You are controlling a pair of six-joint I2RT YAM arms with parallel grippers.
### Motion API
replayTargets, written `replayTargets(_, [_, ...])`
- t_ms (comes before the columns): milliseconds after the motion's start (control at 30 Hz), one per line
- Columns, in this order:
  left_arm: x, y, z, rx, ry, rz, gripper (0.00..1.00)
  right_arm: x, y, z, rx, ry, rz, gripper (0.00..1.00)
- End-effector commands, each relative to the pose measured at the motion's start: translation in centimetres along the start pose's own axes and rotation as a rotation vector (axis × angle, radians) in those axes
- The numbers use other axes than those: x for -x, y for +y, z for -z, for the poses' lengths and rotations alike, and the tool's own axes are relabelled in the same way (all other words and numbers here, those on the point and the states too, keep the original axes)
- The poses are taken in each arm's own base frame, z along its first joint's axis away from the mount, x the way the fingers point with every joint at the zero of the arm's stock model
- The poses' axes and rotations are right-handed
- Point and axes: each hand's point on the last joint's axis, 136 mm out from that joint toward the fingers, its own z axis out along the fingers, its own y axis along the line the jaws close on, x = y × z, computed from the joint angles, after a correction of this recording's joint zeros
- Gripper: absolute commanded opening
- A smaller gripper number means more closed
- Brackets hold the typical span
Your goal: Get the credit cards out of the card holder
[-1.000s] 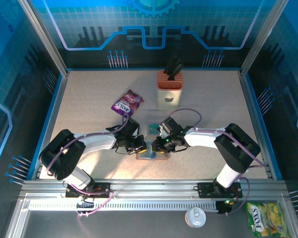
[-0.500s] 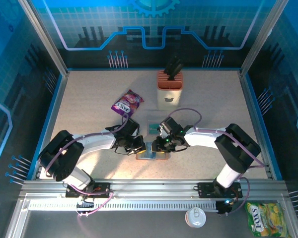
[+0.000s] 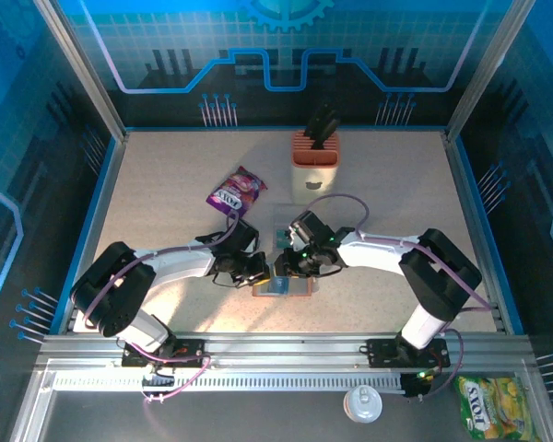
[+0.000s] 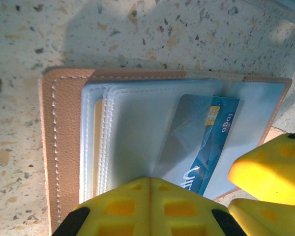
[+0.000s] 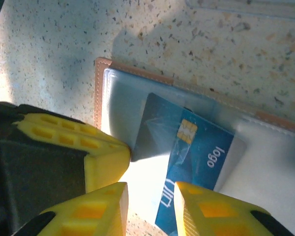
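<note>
Bench (image 3: 166,184): speckled top; card holder (image 4: 64,147) lies open under my grippers.
Left tool (image 4: 150,189): closed tight, pressing on the clear pockets.
Right tool (image 5: 150,206): narrow gap straddling the blue credit card (image 5: 196,152), not visibly pinching it.
Card: askew, partly out of its pocket.
Next: I'd clamp the corner firmly, pin the holder, and draw low and straight.

Bright overhead light, sharp shadows — wrist-view glare
</note>
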Motion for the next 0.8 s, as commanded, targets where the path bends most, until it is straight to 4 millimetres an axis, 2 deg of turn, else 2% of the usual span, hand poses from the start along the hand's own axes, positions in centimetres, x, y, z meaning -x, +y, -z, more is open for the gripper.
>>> replayTargets(0, [0.2,0.1,0.4,0.016,-0.005,-0.005,0.07,-0.4,0.2,-0.7,-0.016,0.032,0.016,0.32])
replayTargets(500, [0.2,0.0,0.5,0.014,-0.007,-0.002,0.07,0.1,1.0,-1.6,0.017,0.042,0.027,0.31])
replayTargets(767, [0.3,0.0,0.5,0.011,-0.011,-0.001,0.07,0.5,2.0,-0.3,0.055,-0.007,0.05,0.31])
